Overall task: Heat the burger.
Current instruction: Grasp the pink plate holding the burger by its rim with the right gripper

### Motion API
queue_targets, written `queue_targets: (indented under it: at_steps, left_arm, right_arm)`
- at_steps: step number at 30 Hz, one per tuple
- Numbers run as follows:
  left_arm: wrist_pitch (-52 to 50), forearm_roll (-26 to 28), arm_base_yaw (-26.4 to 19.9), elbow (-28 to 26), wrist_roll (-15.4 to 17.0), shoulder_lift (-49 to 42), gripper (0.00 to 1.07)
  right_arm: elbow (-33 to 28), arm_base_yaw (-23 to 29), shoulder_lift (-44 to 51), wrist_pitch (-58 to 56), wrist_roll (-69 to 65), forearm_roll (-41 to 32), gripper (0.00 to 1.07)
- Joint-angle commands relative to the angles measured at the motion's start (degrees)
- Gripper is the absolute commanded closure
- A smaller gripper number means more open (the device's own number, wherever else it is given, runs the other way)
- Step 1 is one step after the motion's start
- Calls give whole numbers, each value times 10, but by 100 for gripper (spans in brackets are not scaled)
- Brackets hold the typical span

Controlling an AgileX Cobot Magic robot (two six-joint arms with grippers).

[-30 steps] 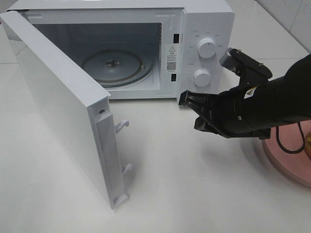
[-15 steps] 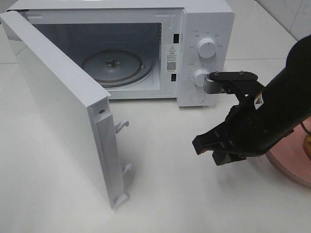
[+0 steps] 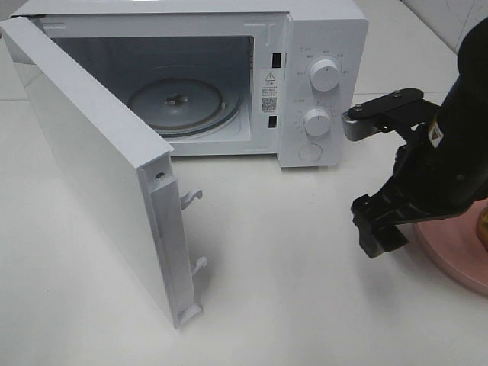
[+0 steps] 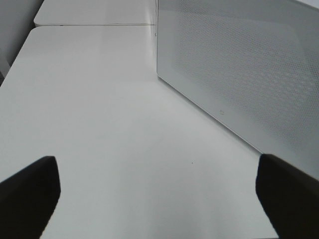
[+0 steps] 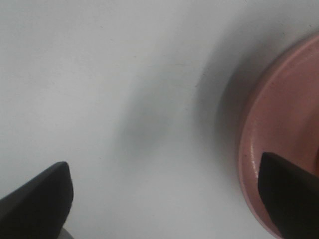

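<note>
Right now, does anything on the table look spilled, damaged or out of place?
Nothing stands out. The microwave has its door swung wide open, its glass turntable sits level inside, the pink plate lies flat on the white table, and no spill shows.

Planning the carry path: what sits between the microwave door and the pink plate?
Bare white table, with the right pincer by the plate rim, per the exterior high view.

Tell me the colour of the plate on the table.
The plate is pink, clearest in the right wrist view.
</note>
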State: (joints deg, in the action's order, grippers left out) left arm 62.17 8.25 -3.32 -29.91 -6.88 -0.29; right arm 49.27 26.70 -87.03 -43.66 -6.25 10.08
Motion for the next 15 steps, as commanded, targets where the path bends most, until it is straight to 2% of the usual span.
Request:
queue_targets:
  at_steps: [1,5,8,15]
  left_arm:
    - [-7,1,-2,2,-1,-9,7]
    - [-7,1,-2,2,-1,-9,7]
    - [-7,1,-2,2,-1,-9,7]
    - [-7,1,-2,2,-1,-9,7]
  right_arm:
    - [3,-34,3,-19,30,5,7]
    - [3,-95,3,-11,53,5,8]
    - [3,-121,3,2,53,5,9]
    - [3,-152,-21,23,51,1,11]
